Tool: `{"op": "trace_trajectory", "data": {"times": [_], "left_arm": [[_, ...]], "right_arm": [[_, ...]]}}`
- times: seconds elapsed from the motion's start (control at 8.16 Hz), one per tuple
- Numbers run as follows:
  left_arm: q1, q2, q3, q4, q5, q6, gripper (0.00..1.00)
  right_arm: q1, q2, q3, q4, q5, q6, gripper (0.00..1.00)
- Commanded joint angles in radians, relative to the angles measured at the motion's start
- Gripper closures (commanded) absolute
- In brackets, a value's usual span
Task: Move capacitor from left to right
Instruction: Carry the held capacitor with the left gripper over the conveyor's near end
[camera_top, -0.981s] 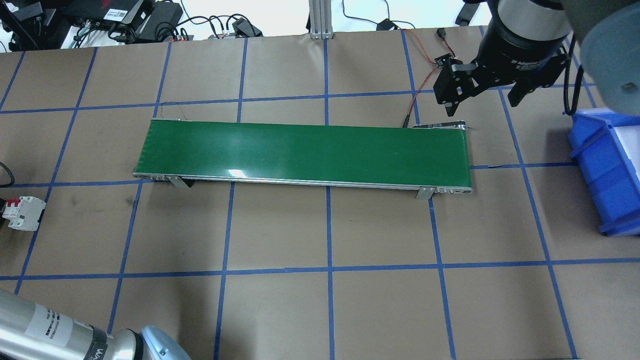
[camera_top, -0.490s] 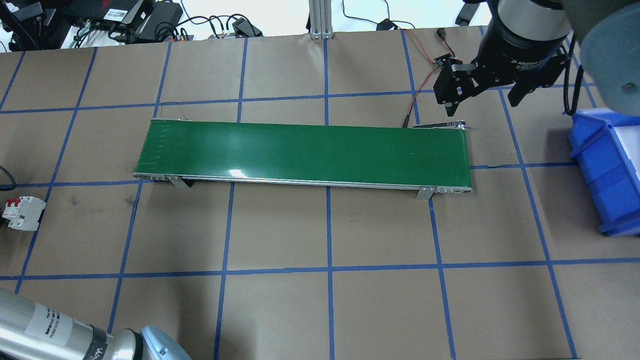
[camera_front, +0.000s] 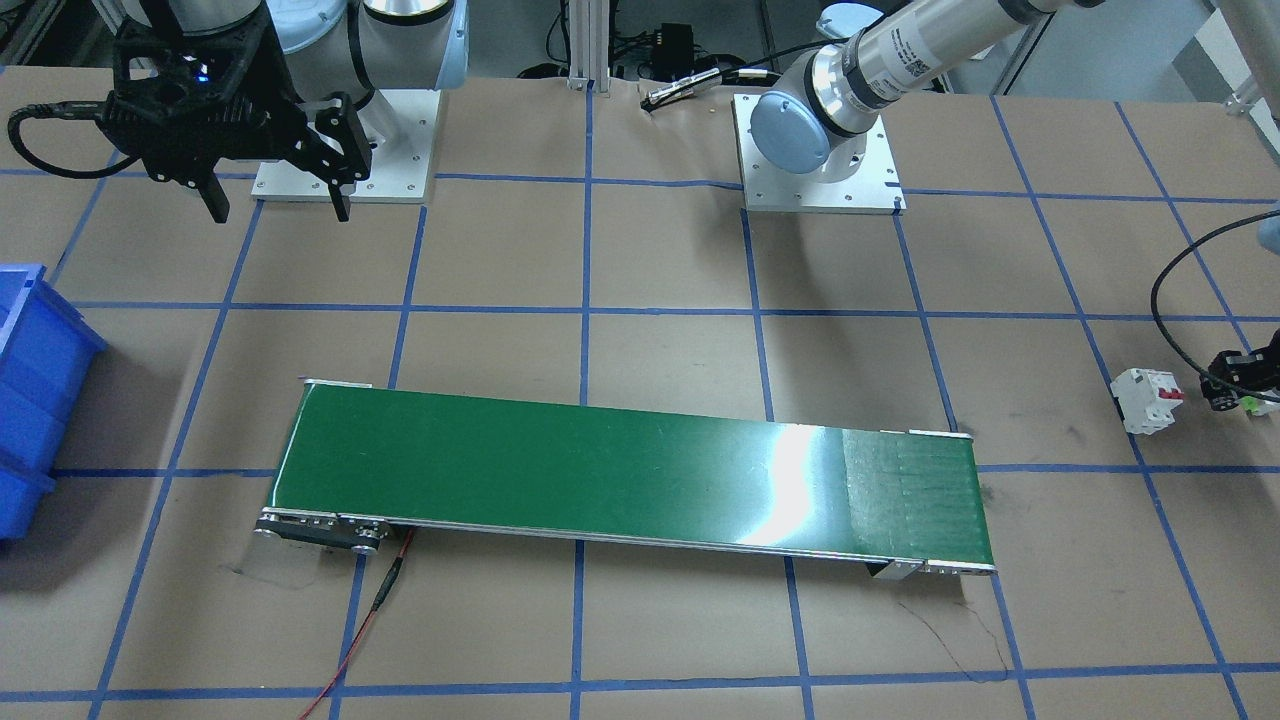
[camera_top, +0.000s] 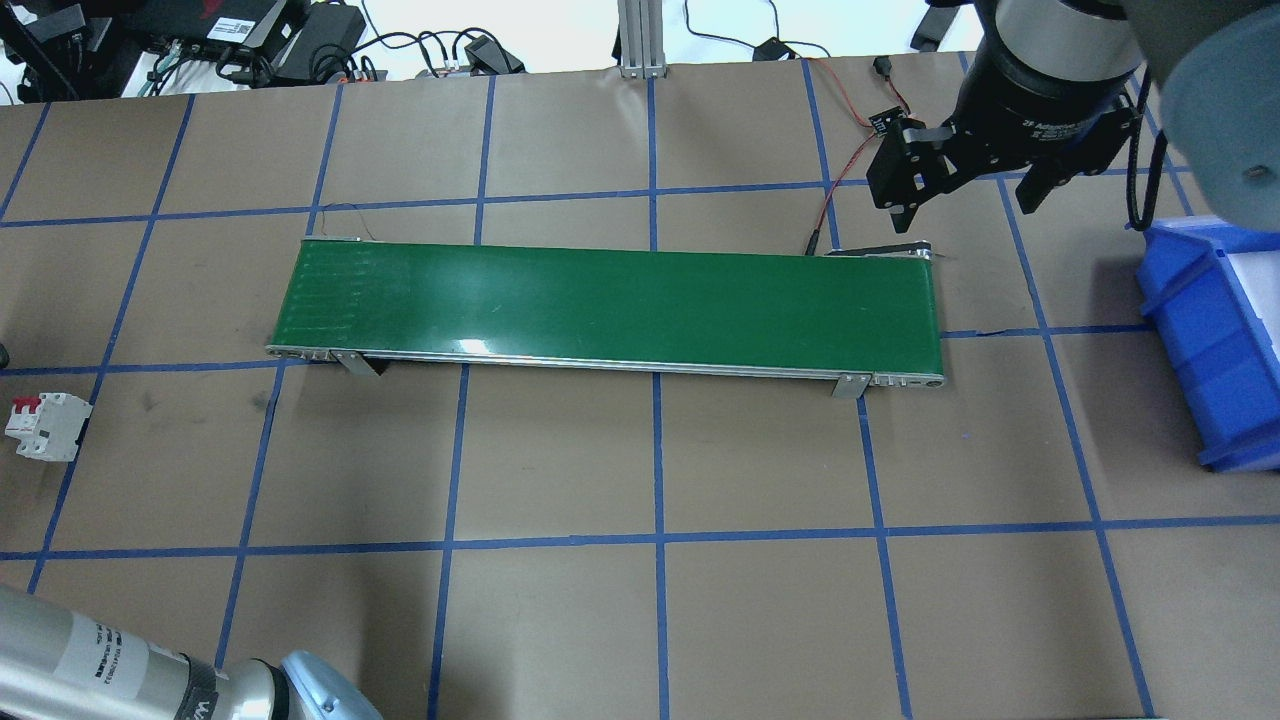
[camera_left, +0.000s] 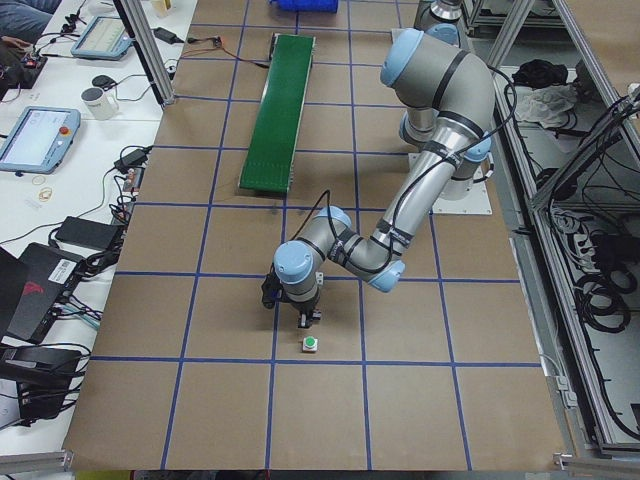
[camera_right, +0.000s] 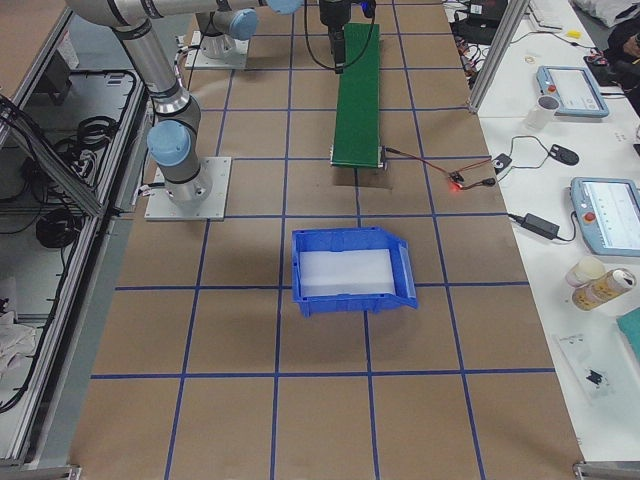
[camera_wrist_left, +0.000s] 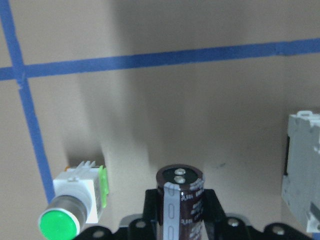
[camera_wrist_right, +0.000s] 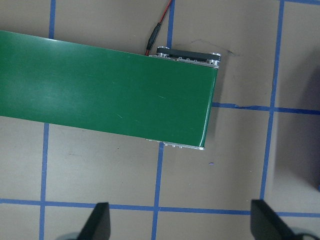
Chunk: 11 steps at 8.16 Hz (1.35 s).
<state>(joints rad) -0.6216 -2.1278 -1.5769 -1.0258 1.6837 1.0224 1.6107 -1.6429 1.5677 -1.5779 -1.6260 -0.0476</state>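
Observation:
The capacitor, a dark maroon stub with a silvery stripe, stands upright between the fingers of my left gripper, which is shut on it just above the table at the far left end. That gripper also shows in the exterior left view and at the edge of the front-facing view. It is outside the overhead view. My right gripper is open and empty, hovering above the far right end of the green conveyor.
A white breaker with red switches lies beside the left gripper, as the left wrist view also shows. A green-and-white push button lies on the other side. A blue bin stands at the right table end.
The left arm's black cable has slid out past the overhead view's left edge. A ribbed patch on the belt has spread rightward from the conveyor's left end. The right gripper has not moved.

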Motion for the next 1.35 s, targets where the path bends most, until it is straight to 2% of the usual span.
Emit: {"op": "trace_trajectory", "data": {"times": [0.0, 0.25, 0.37, 0.61, 0.98, 1.23], "left_arm": [[-0.015, 0.095, 0.017, -0.01, -0.001, 0.001, 1.0], [-0.105, 0.172, 0.034, -0.026, 0.011, -0.008, 1.0], [-0.175, 0.211, 0.04, -0.078, 0.06, -0.092, 1.0], [-0.339, 0.265, 0.041, -0.173, 0.065, -0.323, 1.0], [-0.599, 0.261, 0.041, -0.186, 0.005, -0.636, 1.0], [-0.711, 0.249, 0.041, -0.186, -0.042, -0.758, 1.0]], "right_arm": [[0.0, 0.0, 0.0, 0.001, 0.0, 0.0, 0.0], [0.0, 0.0, 0.0, 0.001, 0.0, 0.0, 0.0], [0.0, 0.0, 0.0, 0.001, 0.0, 0.0, 0.0], [0.0, 0.0, 0.0, 0.001, 0.0, 0.0, 0.0], [0.0, 0.0, 0.0, 0.001, 0.0, 0.0, 0.0], [0.0, 0.0, 0.0, 0.001, 0.0, 0.0, 0.0]]}}
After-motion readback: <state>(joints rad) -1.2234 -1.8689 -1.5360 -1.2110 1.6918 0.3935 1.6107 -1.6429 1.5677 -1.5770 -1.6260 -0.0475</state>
